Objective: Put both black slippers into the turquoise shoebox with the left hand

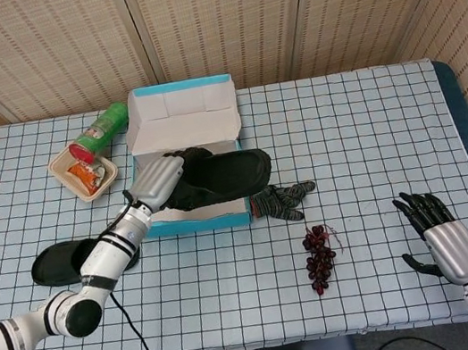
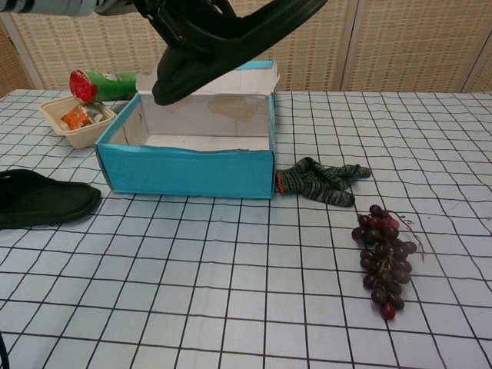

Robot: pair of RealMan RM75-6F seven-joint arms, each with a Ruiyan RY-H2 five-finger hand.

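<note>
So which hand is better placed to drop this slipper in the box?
Left. The left hand already holds the slipper above the box; the right hand lies open far off, near the table's right front corner.

Both hands, left hand [image 1: 155,181] and right hand [image 1: 445,242], have silver backs and black fingers; white arm segments with black bands sit behind the left wrist.

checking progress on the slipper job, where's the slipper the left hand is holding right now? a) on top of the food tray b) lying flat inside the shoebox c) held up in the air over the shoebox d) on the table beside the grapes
c, the left hand grips the slipper tilted above the open turquoise shoebox, clear of its floor in the chest view.
</note>
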